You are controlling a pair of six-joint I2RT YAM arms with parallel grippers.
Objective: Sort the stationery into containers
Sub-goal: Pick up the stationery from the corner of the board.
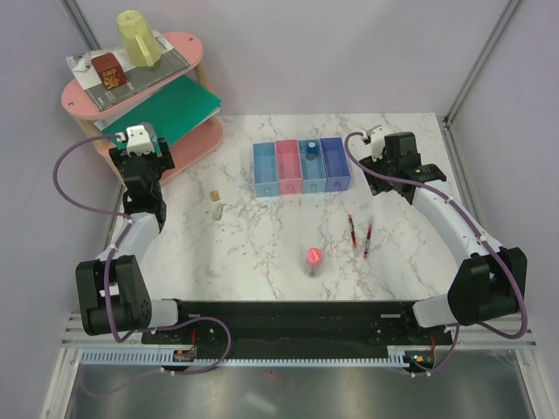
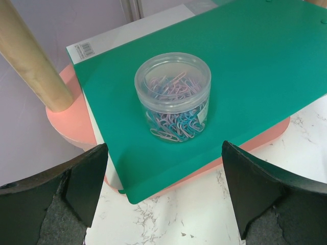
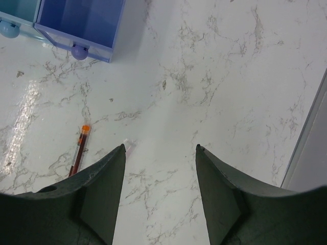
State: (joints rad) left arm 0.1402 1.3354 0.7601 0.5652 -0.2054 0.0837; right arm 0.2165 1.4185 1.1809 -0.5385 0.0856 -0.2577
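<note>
**Left gripper** (image 2: 164,149): my jaws stand wide apart and hold nothing. They face a clear jar (image 2: 173,97) of paper clips, which stands on a green board (image 2: 245,61) laid over the pink shelf (image 2: 71,120).

**Right gripper** (image 3: 161,149): my jaws stand apart and empty above the bare table (image 3: 230,76). The purple-blue bin (image 3: 82,23) lies ahead to the left. A pen (image 3: 79,151) lies on the table just left of my left finger.

**Top view:** the four bins (image 1: 265,166) sit in a joined row at the far middle of the table.
- The bottle (image 1: 310,150) stands in the third bin from the left.
- One pen (image 1: 350,231) lies beside the other pen (image 1: 368,240), in front of the bins and apart from them.
- The tube (image 1: 314,259) stands upright, nearer the arm bases.
- Two tan blocks (image 1: 214,195) lie close together on the table, left of the bins.
</note>
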